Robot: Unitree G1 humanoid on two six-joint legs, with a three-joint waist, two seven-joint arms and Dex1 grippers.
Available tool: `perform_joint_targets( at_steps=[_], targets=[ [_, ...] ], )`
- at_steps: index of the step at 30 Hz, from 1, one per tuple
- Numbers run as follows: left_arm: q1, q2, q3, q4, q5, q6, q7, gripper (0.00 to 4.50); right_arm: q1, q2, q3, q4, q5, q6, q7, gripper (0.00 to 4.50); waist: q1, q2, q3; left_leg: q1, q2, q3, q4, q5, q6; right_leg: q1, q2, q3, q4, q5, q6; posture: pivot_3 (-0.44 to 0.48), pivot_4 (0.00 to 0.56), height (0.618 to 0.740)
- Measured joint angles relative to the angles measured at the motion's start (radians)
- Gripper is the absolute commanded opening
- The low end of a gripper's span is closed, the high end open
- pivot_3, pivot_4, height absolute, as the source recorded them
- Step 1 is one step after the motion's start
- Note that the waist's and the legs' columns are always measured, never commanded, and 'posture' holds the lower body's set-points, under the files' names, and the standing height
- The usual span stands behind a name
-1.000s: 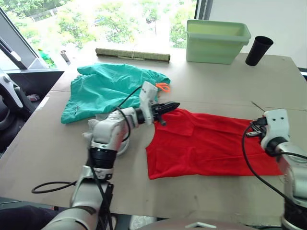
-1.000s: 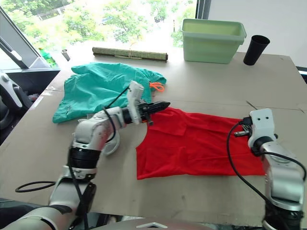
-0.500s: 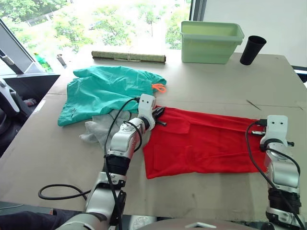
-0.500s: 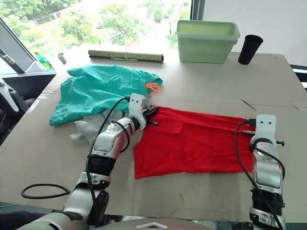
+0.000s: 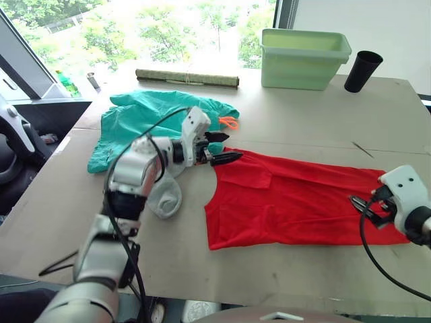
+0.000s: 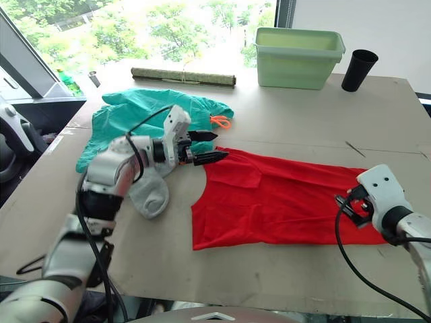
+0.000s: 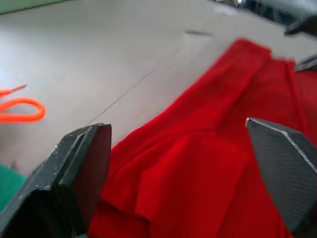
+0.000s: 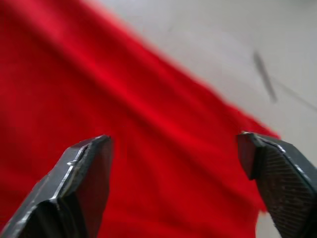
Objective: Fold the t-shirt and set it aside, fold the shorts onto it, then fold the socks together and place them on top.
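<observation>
On table, t-shirt lies between both open grippers.

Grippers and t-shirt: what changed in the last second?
The left gripper left the t-shirt collar edge, open and empty. The right gripper swung over the shirt's right end, open. T-shirt, shorts and socks stayed put.

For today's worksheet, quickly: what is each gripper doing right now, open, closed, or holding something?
Left gripper: open, holding nothing, over the t-shirt's edge.
Right gripper: open, holding nothing, above the t-shirt's other end.
</observation>
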Motion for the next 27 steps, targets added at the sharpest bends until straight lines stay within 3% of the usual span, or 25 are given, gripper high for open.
perform_joint_targets(
  at_steps=[5,13,19,22,27],
  targets=[
    [-0.169,-0.027,-0.150,0.296,0.170,-0.180,-0.170,4.41,0.001,-0.163,-0.050,0.007,0.063,0.091,0.133,4.15,0.002,-0.003,0.002,-0.003,0.000,-0.001,-0.001,-0.001,0.001,-0.001,0.001,0.000,-0.001,0.002,0.002,0.000,0.150,0.740],
    [-0.365,-0.185,-0.187,0.759,0.382,-0.492,-0.090,4.41,0.050,-0.237,-0.027,0.067,0.059,0.183,0.138,4.15,0.004,-0.008,0.004,-0.011,0.000,-0.002,0.001,-0.001,0.002,-0.004,0.001,-0.003,-0.008,0.003,0.004,0.000,0.150,0.740],
    [-0.466,-0.249,-0.226,0.932,0.523,-0.571,-0.016,4.41,0.115,-0.282,-0.017,0.045,0.062,0.284,0.139,4.15,0.004,-0.009,0.004,-0.016,-0.001,-0.003,0.002,-0.002,0.003,-0.006,0.001,-0.003,-0.009,0.004,0.008,0.000,0.150,0.740],
    [-0.484,-0.271,-0.239,0.952,0.578,-0.595,0.016,3.60,0.089,-0.293,0.073,0.074,0.056,0.282,0.117,2.76,0.002,-0.009,0.003,-0.014,-0.001,-0.003,0.003,-0.003,0.006,-0.006,0.000,-0.003,-0.008,0.005,0.009,0.000,0.150,0.740],
    [-0.475,-0.283,-0.232,0.969,0.597,-0.592,-0.033,1.27,0.063,-0.300,0.195,0.081,0.054,0.276,0.096,0.32,0.000,-0.012,-0.001,-0.010,0.000,-0.005,0.006,-0.003,0.006,-0.004,-0.001,-0.004,-0.004,0.003,0.012,0.000,0.150,0.740]
  ],
)
